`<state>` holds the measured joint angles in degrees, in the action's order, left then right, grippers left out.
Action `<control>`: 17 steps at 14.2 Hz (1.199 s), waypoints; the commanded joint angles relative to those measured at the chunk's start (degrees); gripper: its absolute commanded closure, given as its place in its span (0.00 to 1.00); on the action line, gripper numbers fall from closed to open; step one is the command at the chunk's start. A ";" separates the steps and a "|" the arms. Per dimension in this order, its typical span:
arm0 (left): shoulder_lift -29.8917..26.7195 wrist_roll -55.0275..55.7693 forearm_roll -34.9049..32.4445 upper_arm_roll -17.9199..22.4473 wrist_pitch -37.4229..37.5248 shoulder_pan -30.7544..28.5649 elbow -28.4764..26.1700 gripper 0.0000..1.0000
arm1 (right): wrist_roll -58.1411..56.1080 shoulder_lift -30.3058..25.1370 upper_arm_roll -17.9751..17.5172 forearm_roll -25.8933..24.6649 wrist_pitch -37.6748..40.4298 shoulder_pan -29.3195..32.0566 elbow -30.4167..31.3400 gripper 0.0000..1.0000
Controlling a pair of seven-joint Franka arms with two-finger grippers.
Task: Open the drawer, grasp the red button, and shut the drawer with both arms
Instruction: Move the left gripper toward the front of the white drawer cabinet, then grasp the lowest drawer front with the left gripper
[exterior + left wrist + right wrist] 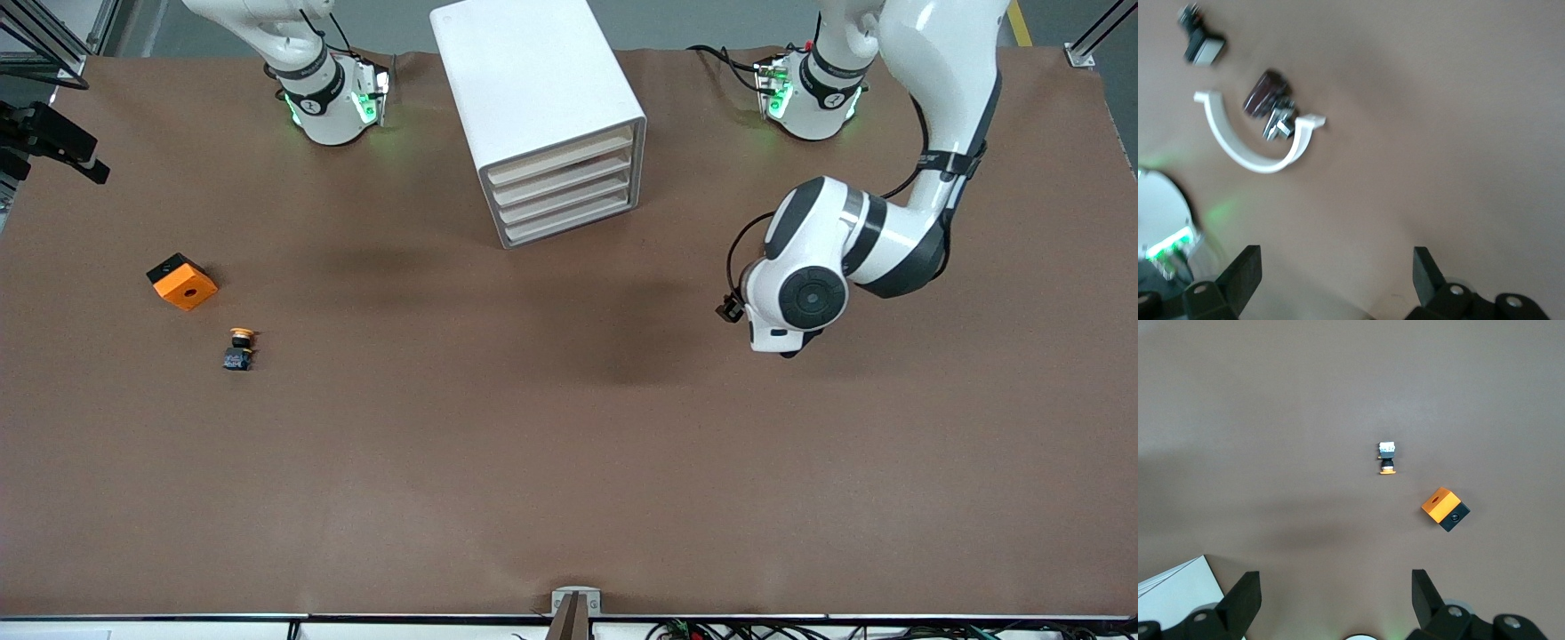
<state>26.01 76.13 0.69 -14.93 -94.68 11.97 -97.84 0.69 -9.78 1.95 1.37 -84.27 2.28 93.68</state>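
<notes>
Left gripper (pixel 1333 280) agape, white clip (pixel 1251 137) unseen from front

The white cabinet (pixel 533 89) stood mid-table (pixel 569 462), its four drawers (pixel 564 191) all shut. The left gripper (pixel 1337 267) hung over the table, fingers (pixel 1245 273) spread. The right gripper (pixel 1335 587) hung likewise, fingers (pixel 1245 597) apart.
</notes>
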 commanded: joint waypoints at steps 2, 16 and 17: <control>7.28 10.86 2.29 -2.90 9.40 0.25 9.49 0.00 | -0.07 -0.33 -0.19 -0.93 -0.28 0.53 0.10 0.00; 18.81 39.78 24.78 -2.91 20.84 0.33 11.88 0.00 | 0.02 -0.24 -0.28 -2.16 -0.37 0.44 0.02 0.00; 19.68 41.36 27.15 -2.91 21.80 0.33 12.14 0.00 | 0.02 -0.24 -0.28 -2.16 -0.37 0.44 0.02 0.00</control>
<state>43.96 113.89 24.23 -17.58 -75.67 12.22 -87.83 0.68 -9.78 2.04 -0.23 -84.52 2.28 93.68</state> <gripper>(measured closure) 0.000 0.000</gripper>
